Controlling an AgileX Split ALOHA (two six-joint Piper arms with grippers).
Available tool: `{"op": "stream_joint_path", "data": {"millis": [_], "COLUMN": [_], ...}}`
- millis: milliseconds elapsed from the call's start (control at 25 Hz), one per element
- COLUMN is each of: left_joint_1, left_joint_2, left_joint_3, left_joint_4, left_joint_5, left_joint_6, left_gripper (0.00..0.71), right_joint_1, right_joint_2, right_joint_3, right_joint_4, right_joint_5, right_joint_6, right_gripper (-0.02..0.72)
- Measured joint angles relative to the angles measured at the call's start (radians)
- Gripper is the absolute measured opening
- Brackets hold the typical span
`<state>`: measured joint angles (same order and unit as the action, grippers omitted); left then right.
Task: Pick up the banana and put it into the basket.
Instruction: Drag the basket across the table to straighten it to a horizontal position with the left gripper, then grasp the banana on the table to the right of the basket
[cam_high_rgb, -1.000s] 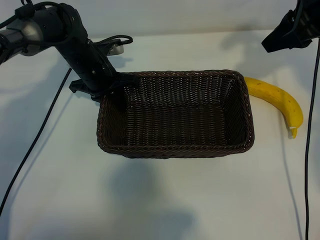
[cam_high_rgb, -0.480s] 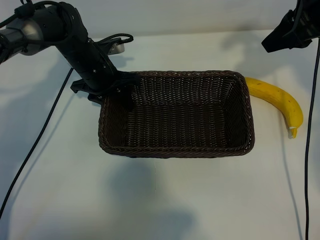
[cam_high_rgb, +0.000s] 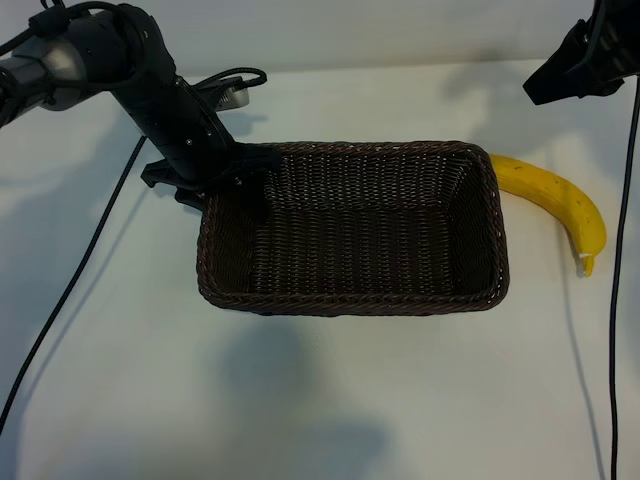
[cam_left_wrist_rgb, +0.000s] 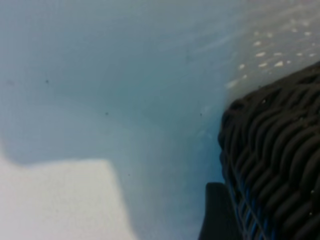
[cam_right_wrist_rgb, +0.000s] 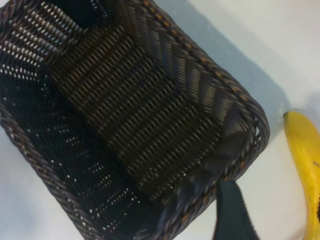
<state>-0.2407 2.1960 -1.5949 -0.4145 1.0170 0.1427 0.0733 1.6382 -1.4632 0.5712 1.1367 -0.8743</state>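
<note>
The left gripper (cam_high_rgb: 222, 176) straddles the basket (cam_high_rgb: 350, 300) corner rim, fingers apart. The banana (cam_high_rgb: 560, 200) lies outside the opposite edge; the right gripper (cam_high_rgb: 560, 75) is apart.

Overhead exterior; close wrist views, basket (cam_high_rgb: 350, 230) shared

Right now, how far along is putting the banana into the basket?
Barely started. The curved yellow banana lies on the table beside the dark brown woven wicker basket, which holds nothing. The left gripper sits at the basket's corner; the right gripper hangs above, empty. Picking and placing remain.
</note>
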Motion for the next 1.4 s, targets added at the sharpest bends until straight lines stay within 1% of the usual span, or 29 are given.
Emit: {"op": "stream_joint_path", "data": {"millis": [120, 240, 360, 600, 920, 1400], "left_joint_1": [0.0, 0.0, 0.0, 0.0, 0.0, 0.0], "left_joint_2": [-0.014, -0.026, -0.045, -0.125, -0.24, -0.26], "left_joint_3": [-0.016, -0.061, -0.102, -0.139, -0.143, -0.144], "left_joint_4": [0.0, 0.004, 0.038, 0.117, 0.12, 0.12], "left_joint_5": [0.022, 0.095, 0.159, 0.159, 0.159, 0.159], "left_joint_6": [-0.002, -0.011, -0.028, -0.068, -0.07, -0.059], "left_gripper": [0.523, 0.526, 0.526, 0.526, 0.526, 0.526], "right_joint_1": [0.0, 0.0, 0.0, 0.0, 0.0, 0.0], "right_joint_2": [0.0, 0.0, 0.0, 0.0, 0.0, 0.0], "right_joint_3": [0.0, 0.0, 0.0, 0.0, 0.0, 0.0], "right_joint_4": [0.0, 0.0, 0.0, 0.0, 0.0, 0.0], "right_joint_5": [0.0, -0.001, -0.001, -0.002, -0.004, -0.005], "right_joint_6": [0.0, 0.0, 0.0, 0.0, 0.0, 0.001], "right_gripper": [0.42, 0.42, 0.42, 0.42, 0.42, 0.42]}}
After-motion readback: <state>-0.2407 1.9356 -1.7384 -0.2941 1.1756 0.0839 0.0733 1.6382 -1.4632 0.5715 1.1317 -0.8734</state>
